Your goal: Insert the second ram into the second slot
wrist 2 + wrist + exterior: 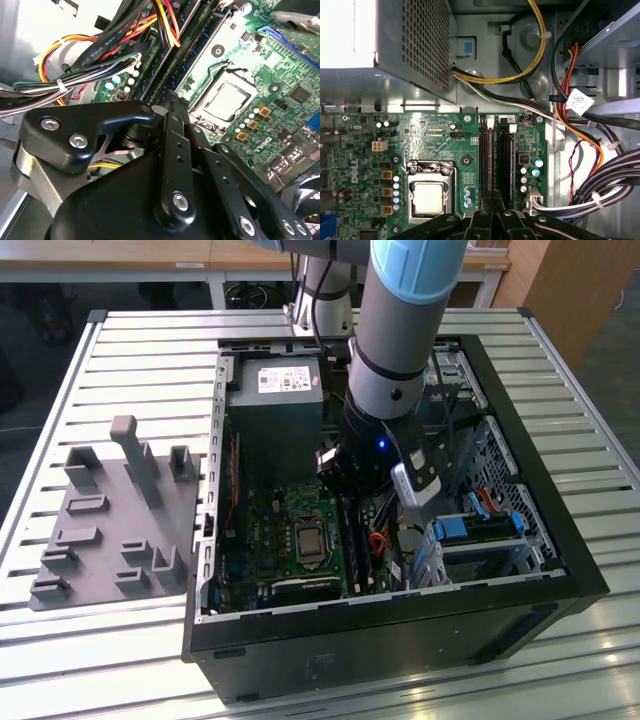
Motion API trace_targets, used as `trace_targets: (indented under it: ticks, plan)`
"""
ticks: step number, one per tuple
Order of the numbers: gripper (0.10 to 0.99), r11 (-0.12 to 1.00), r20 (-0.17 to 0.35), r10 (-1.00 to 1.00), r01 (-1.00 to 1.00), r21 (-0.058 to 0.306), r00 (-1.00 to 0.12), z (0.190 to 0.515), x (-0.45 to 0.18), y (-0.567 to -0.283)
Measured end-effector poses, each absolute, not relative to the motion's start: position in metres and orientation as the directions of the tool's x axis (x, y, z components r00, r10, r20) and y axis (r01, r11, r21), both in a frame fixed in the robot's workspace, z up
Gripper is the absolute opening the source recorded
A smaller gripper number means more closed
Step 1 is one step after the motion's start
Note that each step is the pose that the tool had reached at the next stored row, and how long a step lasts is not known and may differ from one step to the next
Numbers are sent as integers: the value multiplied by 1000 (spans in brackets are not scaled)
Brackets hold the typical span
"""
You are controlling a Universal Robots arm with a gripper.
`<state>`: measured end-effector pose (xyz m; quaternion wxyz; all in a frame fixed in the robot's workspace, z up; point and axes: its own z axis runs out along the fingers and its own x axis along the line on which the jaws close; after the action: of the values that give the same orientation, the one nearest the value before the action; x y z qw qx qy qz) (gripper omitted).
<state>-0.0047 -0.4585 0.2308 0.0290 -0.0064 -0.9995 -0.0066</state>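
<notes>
1. One grey, round-barrelled arm (400, 330) with pale blue joint caps reaches down into an open black tower case (400, 630). The case lies on its side on a ribbed metal table (120, 350).
2. The gripper (362, 478) is matte black, with flat linkage bars pinned by bright screw heads. It hangs low over the green board (270, 540), just beside the square socket (308, 540).
3. In both wrist views the gripper's (493, 214) fingers (172, 115) are drawn narrow, nearly together, right above the long black slots (505, 160). Whether they pinch anything I cannot tell.
4. The ram (490, 155) shows edge-on as a thin bluish-green strip standing in one of the slots on the socket side. It runs straight toward the fingertips. In the second wrist view it (187, 60) is a slim line slanting between dark slot walls.
5. The socket (427, 197) holds a flat, pale metal square inside a steel frame — dull, lightly brushed.
6. A perforated grey metal box (415, 45) sits past the far end of the slots. Yellow, black and orange cables (535, 60) loop out from it.
7. On the exterior view's left lies a flat grey plastic tray (110, 530) with blocky upright posts — right beside the case.
</notes>
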Motion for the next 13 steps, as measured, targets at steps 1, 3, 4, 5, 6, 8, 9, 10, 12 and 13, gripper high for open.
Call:
trace_targets:
  ticks: [1,3,4,5,6,8,9,10,12,13]
  plan:
    - [125,1000,58,13,13,13,-998,230,-5,-458]
    - [125,1000,58,13,13,13,-998,228,-5,-459]
    - [125,1000,58,13,13,13,-998,227,-5,-459]
    - [125,1000,58,13,13,13,-998,226,-5,-459]
    - [125,1000,58,13,13,13,-998,224,-5,-459]
    - [125,1000,58,13,13,13,-998,222,-5,-459]
    - [125,1000,58,13,13,13,-998,221,-5,-459]
    - [125,1000,58,13,13,13,-998,220,-5,-459]
    - [125,1000,58,13,13,13,-998,219,-5,-459]
    - [125,1000,58,13,13,13,-998,218,-5,-459]
